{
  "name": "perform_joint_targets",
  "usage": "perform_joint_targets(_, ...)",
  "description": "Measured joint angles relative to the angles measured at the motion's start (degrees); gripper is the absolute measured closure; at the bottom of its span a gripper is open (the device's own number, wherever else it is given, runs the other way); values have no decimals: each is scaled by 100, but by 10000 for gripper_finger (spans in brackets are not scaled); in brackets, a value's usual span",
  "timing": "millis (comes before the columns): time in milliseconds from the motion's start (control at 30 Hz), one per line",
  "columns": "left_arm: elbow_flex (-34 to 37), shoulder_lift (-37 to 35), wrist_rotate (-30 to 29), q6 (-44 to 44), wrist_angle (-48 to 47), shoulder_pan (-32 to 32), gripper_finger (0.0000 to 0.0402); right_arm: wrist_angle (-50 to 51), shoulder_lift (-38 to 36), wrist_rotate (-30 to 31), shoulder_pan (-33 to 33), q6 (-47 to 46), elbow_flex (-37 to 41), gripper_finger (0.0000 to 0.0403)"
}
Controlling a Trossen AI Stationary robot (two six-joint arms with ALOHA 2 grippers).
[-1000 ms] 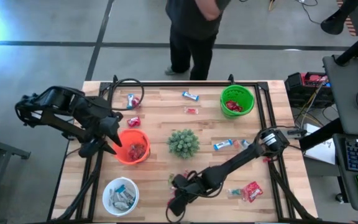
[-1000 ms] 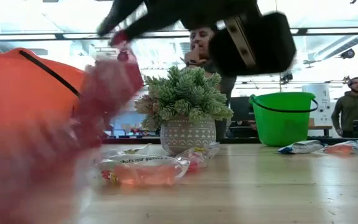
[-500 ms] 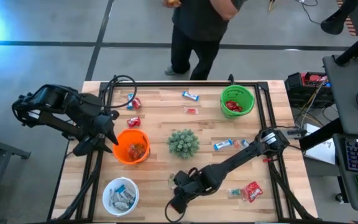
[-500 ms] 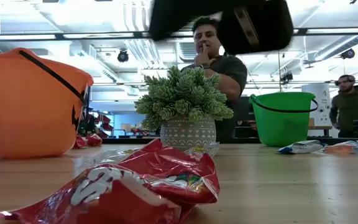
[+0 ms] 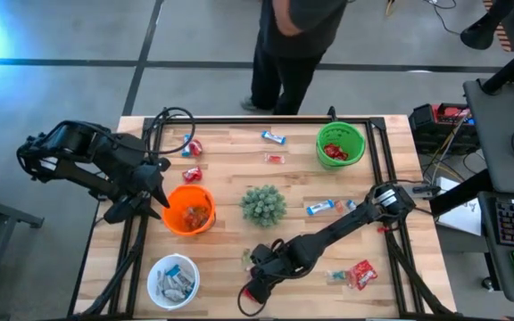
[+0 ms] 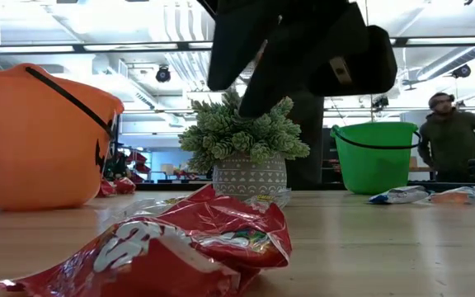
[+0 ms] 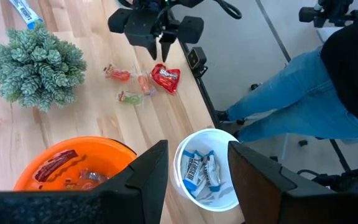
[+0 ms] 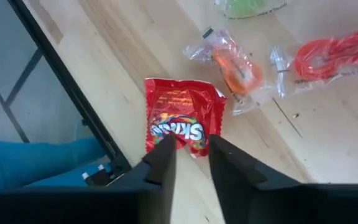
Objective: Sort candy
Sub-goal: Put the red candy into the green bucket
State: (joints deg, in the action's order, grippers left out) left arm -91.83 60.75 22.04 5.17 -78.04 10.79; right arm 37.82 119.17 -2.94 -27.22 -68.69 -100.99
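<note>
A red candy packet (image 8: 182,121) lies flat on the table by its near edge, large in the foreground of the low view (image 6: 180,247). My right gripper (image 8: 191,158) hangs open just above the packet's near end, its fingers on either side and clear of it; from the low view it shows as (image 6: 258,91). My left gripper (image 5: 154,194) stands open and holds nothing, raised beside the left of the orange bowl (image 5: 190,209). Loose candy lies on the table: blue-and-white bars (image 5: 273,136) (image 5: 321,207), small red pieces (image 5: 191,174) and clear-wrapped orange sweets (image 8: 235,65).
A green bowl (image 5: 340,144) holding red packets stands far right, and a white bowl (image 5: 173,279) with blue-and-white bars near left. The spiky plant (image 5: 263,205) sits mid-table. Another red packet (image 5: 361,274) lies near right. A person (image 5: 293,36) stands at the far edge.
The red packet, a moving blur at my right gripper a second ago, has come down and lies still on the table by the near edge. My right gripper has tipped and now stands above it.
</note>
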Motion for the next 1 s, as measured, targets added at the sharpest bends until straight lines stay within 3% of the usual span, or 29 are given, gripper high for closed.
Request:
perform_joint_targets(167, 0, 2, -2, 4, 2, 0, 253, 4, 95, -2, 0, -14, 9, 258)
perform_joint_targets(333, 0, 2, -2, 31, 2, 2, 253, 1, 209, -3, 0, 43, 14, 233)
perform_joint_targets(1000, 0, 11, -2, 138, 2, 2, 253, -343, 568, -9, 26, 184, 28, 227)
